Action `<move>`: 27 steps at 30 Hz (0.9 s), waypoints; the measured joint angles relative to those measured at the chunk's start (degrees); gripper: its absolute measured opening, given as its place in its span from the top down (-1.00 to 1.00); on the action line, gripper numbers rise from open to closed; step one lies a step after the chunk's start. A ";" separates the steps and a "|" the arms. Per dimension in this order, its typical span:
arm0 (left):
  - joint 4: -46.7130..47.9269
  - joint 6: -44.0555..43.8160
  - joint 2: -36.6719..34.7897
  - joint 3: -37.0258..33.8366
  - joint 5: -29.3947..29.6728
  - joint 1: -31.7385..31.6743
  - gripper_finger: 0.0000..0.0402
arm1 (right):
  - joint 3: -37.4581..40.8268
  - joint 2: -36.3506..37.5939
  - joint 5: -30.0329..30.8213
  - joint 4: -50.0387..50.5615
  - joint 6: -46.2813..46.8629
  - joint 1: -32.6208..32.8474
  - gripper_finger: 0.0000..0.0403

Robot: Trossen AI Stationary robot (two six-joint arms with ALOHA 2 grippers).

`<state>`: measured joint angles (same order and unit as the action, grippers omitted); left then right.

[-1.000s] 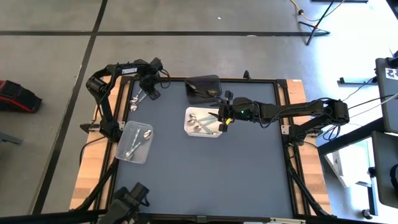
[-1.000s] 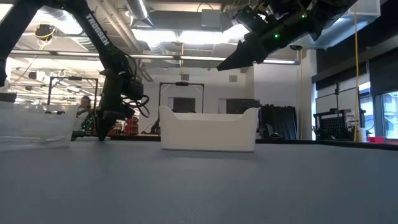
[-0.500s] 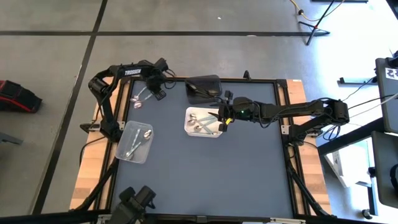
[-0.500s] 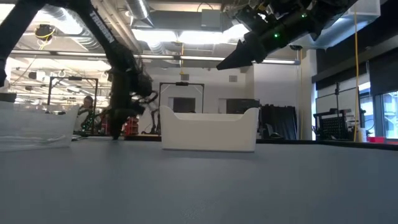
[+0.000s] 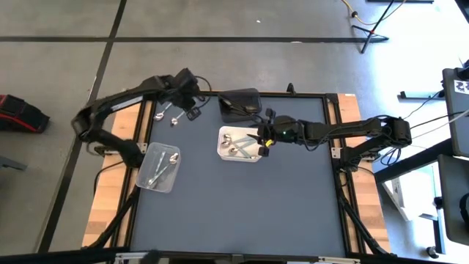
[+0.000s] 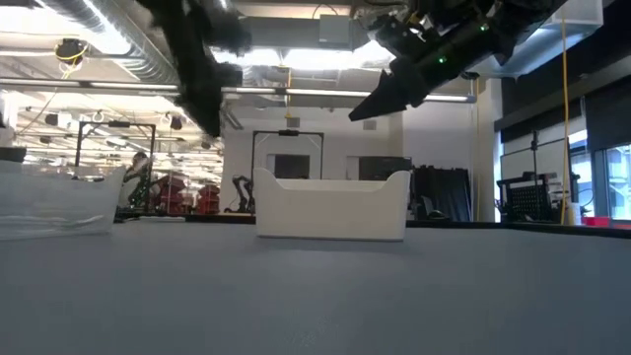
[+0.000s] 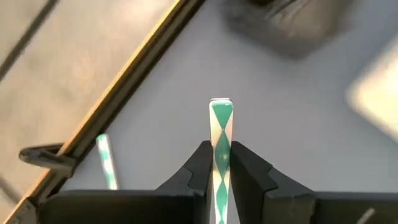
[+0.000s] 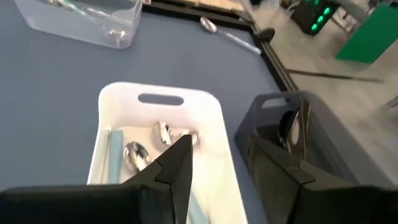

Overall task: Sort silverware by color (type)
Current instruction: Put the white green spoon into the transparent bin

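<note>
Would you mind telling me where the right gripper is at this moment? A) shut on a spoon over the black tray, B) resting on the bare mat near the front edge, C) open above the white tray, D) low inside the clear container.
C: the right gripper hangs above the white tray, and its wrist view shows the fingers spread apart with nothing between them.

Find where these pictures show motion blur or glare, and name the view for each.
Left wrist view: the black tray and table edge are smeared, while the spoon in the left gripper is sharp. Low view: the left arm is blurred and the ceiling lights glare. High view: sharp.
</note>
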<state>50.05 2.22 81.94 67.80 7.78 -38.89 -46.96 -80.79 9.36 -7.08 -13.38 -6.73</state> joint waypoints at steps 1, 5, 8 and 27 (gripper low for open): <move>0.46 -1.24 -2.27 0.03 0.00 1.94 0.82 | 0.00 0.00 0.07 0.48 0.33 0.39 0.28; 2.60 -6.93 -9.84 0.03 -0.20 9.37 0.81 | 0.00 0.00 0.51 1.18 0.74 2.66 0.28; 4.95 -12.77 -14.70 0.08 0.19 14.74 0.81 | 0.00 0.00 0.49 0.99 0.74 4.71 0.28; 24.46 -48.14 -19.74 -5.80 9.88 43.95 0.81 | 0.00 0.00 0.05 0.79 0.48 7.48 0.28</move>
<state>74.52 -45.92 62.19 62.00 17.66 5.07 -46.96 -80.79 9.41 -6.29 -12.91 0.75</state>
